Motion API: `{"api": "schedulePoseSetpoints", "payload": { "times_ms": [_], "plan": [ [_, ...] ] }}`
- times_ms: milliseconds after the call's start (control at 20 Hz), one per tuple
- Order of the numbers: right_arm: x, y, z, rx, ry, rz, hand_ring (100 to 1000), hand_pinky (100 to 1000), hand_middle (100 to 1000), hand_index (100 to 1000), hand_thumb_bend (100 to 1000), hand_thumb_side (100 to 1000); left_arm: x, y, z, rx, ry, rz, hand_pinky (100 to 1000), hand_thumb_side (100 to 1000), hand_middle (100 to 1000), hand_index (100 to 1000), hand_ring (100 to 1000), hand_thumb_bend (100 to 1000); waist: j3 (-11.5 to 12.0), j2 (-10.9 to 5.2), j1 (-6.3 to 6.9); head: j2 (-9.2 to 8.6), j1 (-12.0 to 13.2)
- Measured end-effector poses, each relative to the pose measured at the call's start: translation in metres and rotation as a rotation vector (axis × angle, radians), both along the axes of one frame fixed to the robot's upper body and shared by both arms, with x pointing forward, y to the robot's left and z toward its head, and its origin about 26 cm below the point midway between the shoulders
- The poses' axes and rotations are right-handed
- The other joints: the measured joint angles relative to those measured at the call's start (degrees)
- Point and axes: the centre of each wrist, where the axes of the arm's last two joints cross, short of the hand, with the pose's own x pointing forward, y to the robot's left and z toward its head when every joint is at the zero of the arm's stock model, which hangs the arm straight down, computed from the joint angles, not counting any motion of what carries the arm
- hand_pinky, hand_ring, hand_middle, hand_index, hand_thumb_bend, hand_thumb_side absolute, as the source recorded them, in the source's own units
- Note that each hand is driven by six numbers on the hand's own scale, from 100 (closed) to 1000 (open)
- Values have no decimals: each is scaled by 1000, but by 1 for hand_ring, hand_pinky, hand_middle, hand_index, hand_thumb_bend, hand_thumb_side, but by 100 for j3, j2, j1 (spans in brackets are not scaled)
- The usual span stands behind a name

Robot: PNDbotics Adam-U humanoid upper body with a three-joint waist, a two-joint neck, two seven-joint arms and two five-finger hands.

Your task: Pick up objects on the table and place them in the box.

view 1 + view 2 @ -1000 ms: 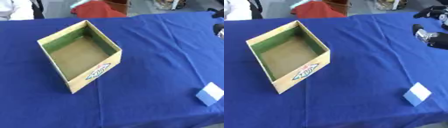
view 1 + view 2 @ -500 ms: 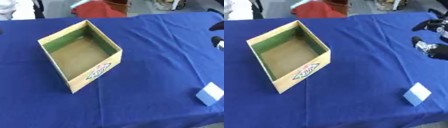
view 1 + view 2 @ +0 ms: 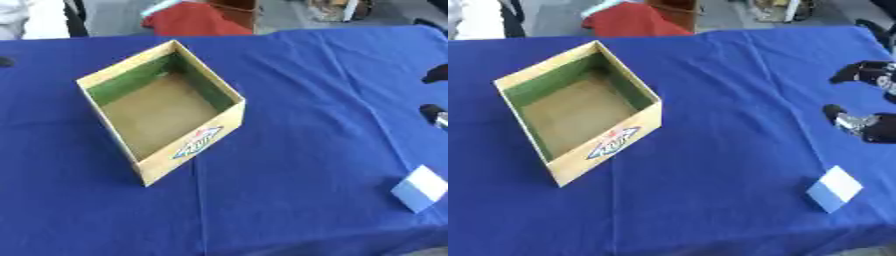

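Box-filling waits on one small white block (image 3: 834,188), which lies nearest the camera at the right front of the bench (image 3: 710,150), flat on the blue cloth and well apart from everything else. It sits alone in open cloth, so fingers can reach round it from above without bumping a neighbour.

Just beyond it, at the right edge, the right hand (image 3: 866,100) hangs over the cloth, dark thumb and fingers spread apart with a clear gap between them and nothing held. That open spread, poised above and behind the block, reads as readiness to come down on it. The left hand shows only as a dark tip at the far left edge of the left eye's view.

Farther left, the cardboard box (image 3: 579,120) stands on the cloth with its top open and its floor bare, one corner turned toward the camera. Its open mouth faces up so the block can be dropped in from above; the carry runs leftward across the bench.

Beyond the far edge lies something red (image 3: 627,19).
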Motion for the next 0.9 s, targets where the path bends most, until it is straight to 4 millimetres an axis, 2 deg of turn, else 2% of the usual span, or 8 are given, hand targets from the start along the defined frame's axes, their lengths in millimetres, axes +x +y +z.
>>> {"api": "schedulePoseSetpoints", "payload": {
  "times_ms": [200,300,550,900],
  "plan": [
    [4,-5,-8,-4,69,-5,928,902,913,936,225,764,0,0,0,2,4,0,604,934,685,755,809,167,-12,0,-8,1,13],
    [5,-6,-11,-12,97,1,926,896,913,946,239,709,-1,1,-1,3,7,1,604,934,685,755,810,168,-45,-1,-28,3,27],
    [10,-7,-16,-26,164,31,929,898,917,954,240,643,-1,1,-2,15,16,-4,604,934,686,755,810,168,-126,-39,-57,52,116],
    [12,-9,-18,-26,228,58,931,896,915,957,247,633,-1,0,-2,19,21,-9,604,933,686,755,810,167,-190,-42,-43,66,209]
  ]
}}
